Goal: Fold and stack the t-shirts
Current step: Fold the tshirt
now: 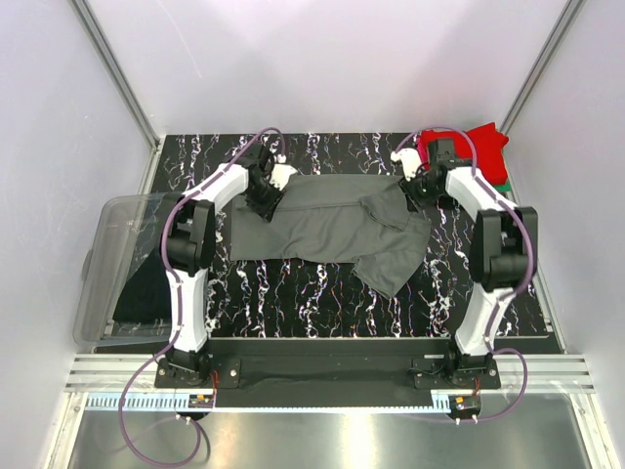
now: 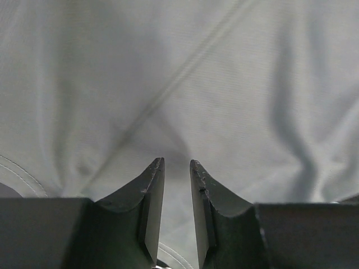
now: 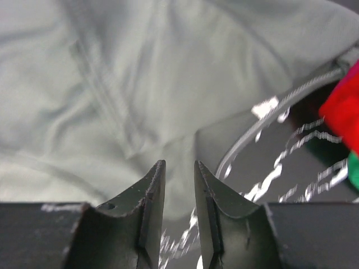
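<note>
A dark grey t-shirt (image 1: 327,225) lies spread and rumpled on the black marbled table (image 1: 322,293), with one flap folded down at the right. My left gripper (image 1: 266,192) is over its back left corner. In the left wrist view its jaws (image 2: 177,162) stand a narrow gap apart just above the grey cloth (image 2: 185,73), with nothing pinched. My right gripper (image 1: 417,186) is over the back right corner. Its jaws (image 3: 179,163) are also narrowly apart over the cloth's edge (image 3: 140,84), with table showing between them. A red t-shirt (image 1: 480,147) lies on a green one (image 1: 501,183) at the back right.
A clear plastic tub (image 1: 122,244) stands at the table's left edge with black cloth (image 1: 146,288) in it. White walls close in the back and sides. The red cloth (image 3: 342,109) and green cloth (image 3: 353,171) show at the right edge of the right wrist view.
</note>
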Robot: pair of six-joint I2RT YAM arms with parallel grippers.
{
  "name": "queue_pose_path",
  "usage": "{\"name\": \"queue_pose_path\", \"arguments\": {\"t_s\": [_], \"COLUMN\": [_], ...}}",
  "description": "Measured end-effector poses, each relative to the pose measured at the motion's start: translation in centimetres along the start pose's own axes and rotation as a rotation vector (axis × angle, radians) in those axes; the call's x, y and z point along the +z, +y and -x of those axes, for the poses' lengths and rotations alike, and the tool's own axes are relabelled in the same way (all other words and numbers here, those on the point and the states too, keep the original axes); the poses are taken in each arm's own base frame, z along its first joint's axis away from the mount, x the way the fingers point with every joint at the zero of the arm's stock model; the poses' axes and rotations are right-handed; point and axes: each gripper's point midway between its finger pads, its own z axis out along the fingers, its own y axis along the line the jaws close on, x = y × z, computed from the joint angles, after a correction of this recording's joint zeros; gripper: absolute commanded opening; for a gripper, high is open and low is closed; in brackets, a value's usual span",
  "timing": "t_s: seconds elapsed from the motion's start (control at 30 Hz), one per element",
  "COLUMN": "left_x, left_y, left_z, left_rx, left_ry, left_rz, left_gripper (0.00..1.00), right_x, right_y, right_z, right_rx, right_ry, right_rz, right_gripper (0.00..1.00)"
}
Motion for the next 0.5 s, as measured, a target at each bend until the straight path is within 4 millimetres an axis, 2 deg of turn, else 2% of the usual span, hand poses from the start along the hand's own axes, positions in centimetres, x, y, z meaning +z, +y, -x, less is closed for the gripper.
{"name": "queue_pose_path", "arguments": {"t_s": [0.23, 0.33, 0.5], "left_x": [0.6, 0.8, 1.2], "left_y": [1.9, 2.7, 4.6], "left_z": [-0.4, -0.5, -0.3], "left_rx": [-0.021, -0.03, -0.043], "left_ry": [0.016, 0.017, 0.016], "left_rz": [0.03, 0.04, 0.069], "left_gripper": [0.29, 0.29, 0.28], "right_x": [6.6, 7.2, 8.3], "right_y": [-1.4, -2.9, -4.5], "right_z": [-2.0, -0.4, 0.8], "right_rx": [0.067, 0.066, 0.064], "right_ry": [0.085, 0.058, 0.042], "right_rz": [0.045, 0.015, -0.013], "right_gripper": [0.34, 0.34, 0.34]}}
